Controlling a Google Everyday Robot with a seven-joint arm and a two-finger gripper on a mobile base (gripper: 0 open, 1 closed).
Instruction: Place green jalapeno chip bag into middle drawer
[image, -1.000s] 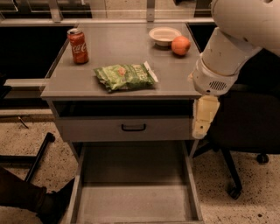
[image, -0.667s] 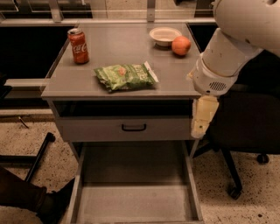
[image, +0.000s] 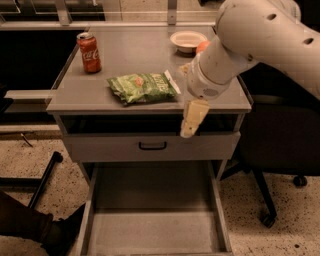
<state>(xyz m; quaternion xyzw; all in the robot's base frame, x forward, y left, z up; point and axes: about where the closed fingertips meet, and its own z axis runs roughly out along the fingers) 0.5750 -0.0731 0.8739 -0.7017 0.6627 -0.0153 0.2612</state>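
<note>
The green jalapeno chip bag (image: 142, 87) lies flat on the grey tabletop (image: 125, 55), near its front edge. The middle drawer (image: 155, 232) is pulled out below, its flat grey floor bare. My gripper (image: 192, 120) hangs point-down in front of the table's front edge, just right of the bag and slightly higher. It is above the open drawer and holds nothing that I can see. The white arm (image: 250, 40) reaches in from the upper right.
A red soda can (image: 89, 52) stands at the back left of the tabletop. A white bowl (image: 187, 40) and an orange fruit (image: 201, 46) sit at the back right, partly behind the arm. A closed drawer front with a black handle (image: 152, 146) is above the open drawer. A black office chair (image: 275, 150) stands to the right.
The arm has swung left, carrying the gripper from the table's right front corner to just right of the chip bag. The bag and drawer have not moved.
</note>
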